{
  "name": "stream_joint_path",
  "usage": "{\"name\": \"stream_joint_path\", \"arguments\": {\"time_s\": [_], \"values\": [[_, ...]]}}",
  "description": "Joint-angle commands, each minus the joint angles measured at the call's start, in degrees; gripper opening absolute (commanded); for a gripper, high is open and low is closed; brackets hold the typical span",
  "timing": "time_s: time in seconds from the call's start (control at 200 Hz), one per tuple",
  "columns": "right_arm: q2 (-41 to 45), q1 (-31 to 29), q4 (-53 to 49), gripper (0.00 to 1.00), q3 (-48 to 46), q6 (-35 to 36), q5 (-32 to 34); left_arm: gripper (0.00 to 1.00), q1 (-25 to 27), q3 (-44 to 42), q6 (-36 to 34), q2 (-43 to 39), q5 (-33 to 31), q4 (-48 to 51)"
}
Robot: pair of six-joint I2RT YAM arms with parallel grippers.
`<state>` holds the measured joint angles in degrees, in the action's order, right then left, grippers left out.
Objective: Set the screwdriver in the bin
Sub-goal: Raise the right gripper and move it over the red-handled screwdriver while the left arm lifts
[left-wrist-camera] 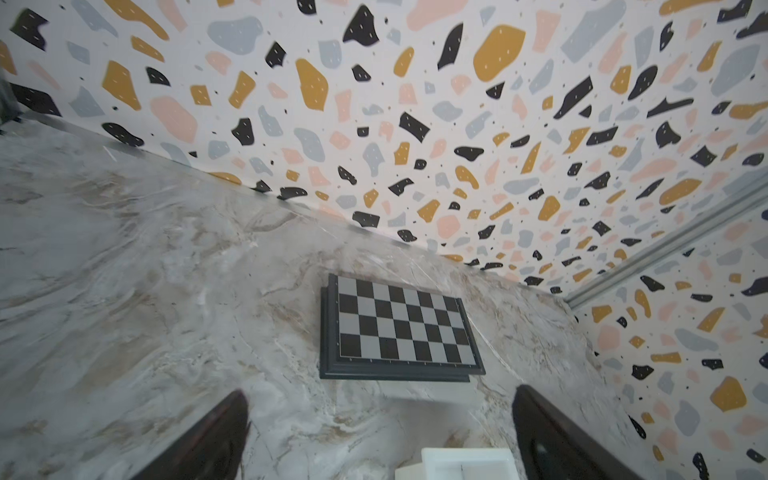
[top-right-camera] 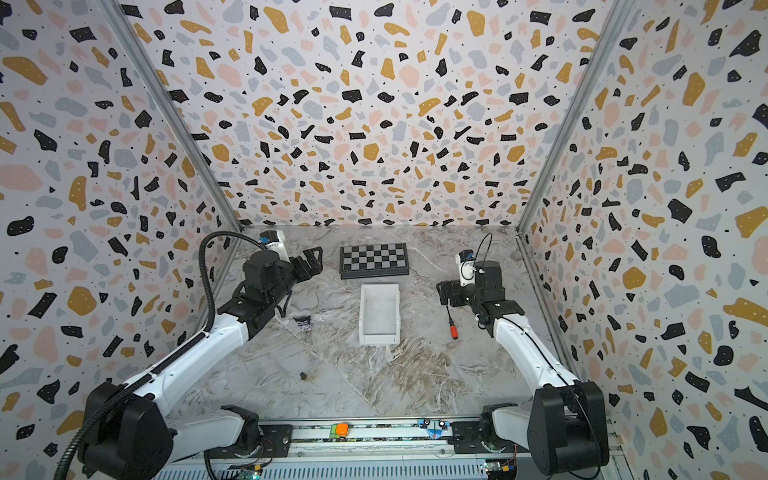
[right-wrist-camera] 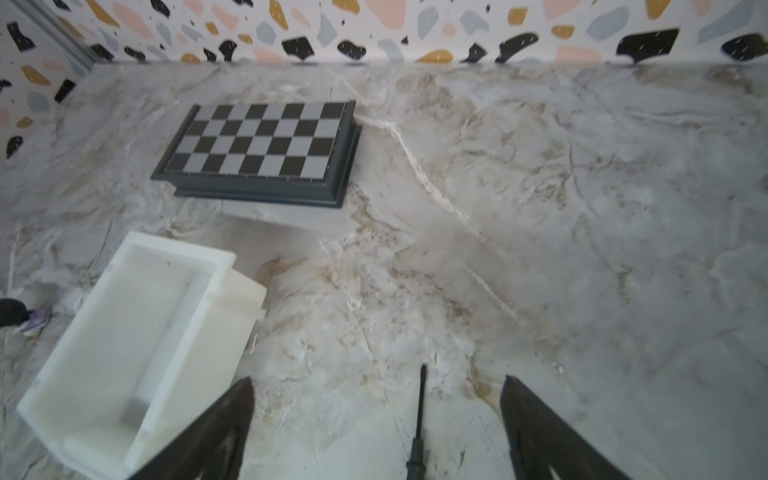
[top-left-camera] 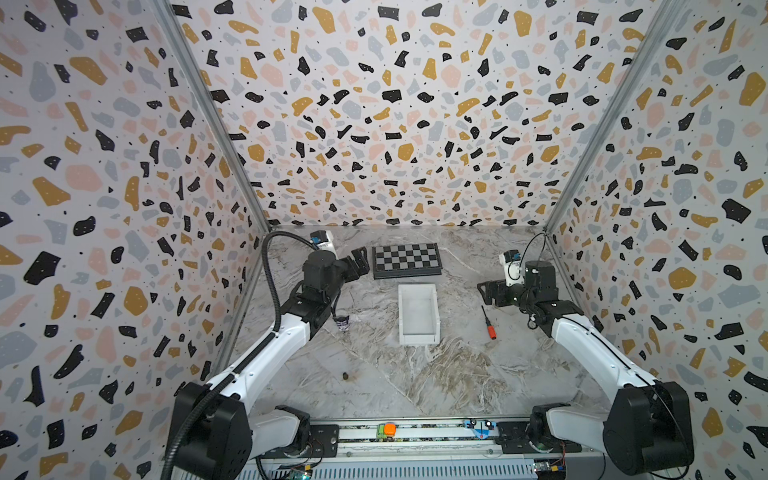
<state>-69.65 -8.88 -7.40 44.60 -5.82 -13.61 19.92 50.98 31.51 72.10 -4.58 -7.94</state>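
Reach-for-pickup stage, by my reading: the screwdriver (top-left-camera: pixel 488 323) lies flat on the table (top-left-camera: pixel 457 374) at the bin's (top-left-camera: pixel 417 338) 3 o'clock, apart from it, tip toward 12 and handle toward 6, and the right claw (right-wrist-camera: pixel 377 380) hovers over its tip end, jaws wide, holding nothing. The left claw (left-wrist-camera: pixel 379 390), also wide and empty, sits at the bin's 10 o'clock beside the chessboard (top-left-camera: pixel 406 259). Next the right claw should drop, straddle the thin shaft near the collar, pinch, lift, and carry toward 9 o'clock over the bin's wall.

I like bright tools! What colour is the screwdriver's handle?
The screwdriver handle is red-orange, clearest in a top view.
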Motion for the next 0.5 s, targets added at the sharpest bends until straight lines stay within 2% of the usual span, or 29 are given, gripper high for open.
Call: {"name": "stream_joint_path", "arguments": {"time_s": [0.0, 0.265, 0.491], "values": [[0.9, -0.5, -4.8, 0.9, -2.9, -2.2, 2.4, 1.0, 1.7, 1.6, -0.9, 1.1, 0.4, 2.5], [-0.9, -2.6, -9.1, 0.87, -3.5, -3.8, 6.3, 1.0, 2.4, -0.9, -0.4, 1.3, 2.4, 0.2], [-3.1, -3.7, -10.9, 0.88, -4.3, -5.3, 8.6, 1.0, 2.4, -1.9, 0.2, 0.6, 1.1, -0.3]]}}
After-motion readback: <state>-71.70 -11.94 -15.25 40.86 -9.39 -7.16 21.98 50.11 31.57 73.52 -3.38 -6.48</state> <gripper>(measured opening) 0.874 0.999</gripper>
